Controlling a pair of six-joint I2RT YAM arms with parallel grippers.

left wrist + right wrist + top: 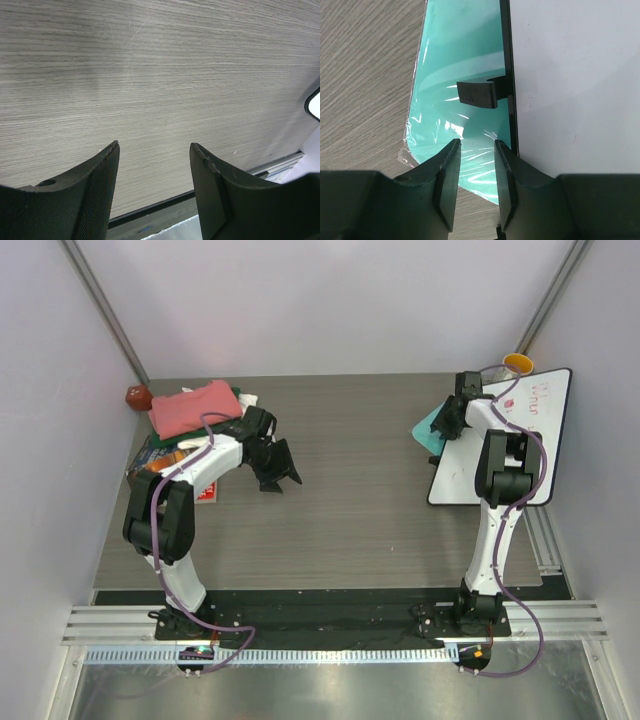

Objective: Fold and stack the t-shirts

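The left gripper (154,170) has its jaws well apart with nothing between them. It hangs over bare grey wood-grain table (150,75), left of the middle. Just beyond it, in the far left corner, lies the pile of t-shirts. The salmon-pink t-shirt (195,410) is on top, folded into a rough rectangle with soft, slightly rumpled edges. A strip of the dark green t-shirt (242,397) shows at its right end, and a small bit of the cream-white t-shirt (254,399) pokes out beside that. The pile rests partly on glossy books (152,455), with a dark red object (137,395) in the corner behind it.

The right gripper (476,170) has its jaws a narrow gap apart, holding nothing. It hovers over a teal plastic-wrapped packet (455,55) at the far right. The packet lies against the left edge of a whiteboard (570,75) that has a black clip (480,93) on its frame. An orange cup (518,364) stands at the whiteboard's far end, well away from the shirts.
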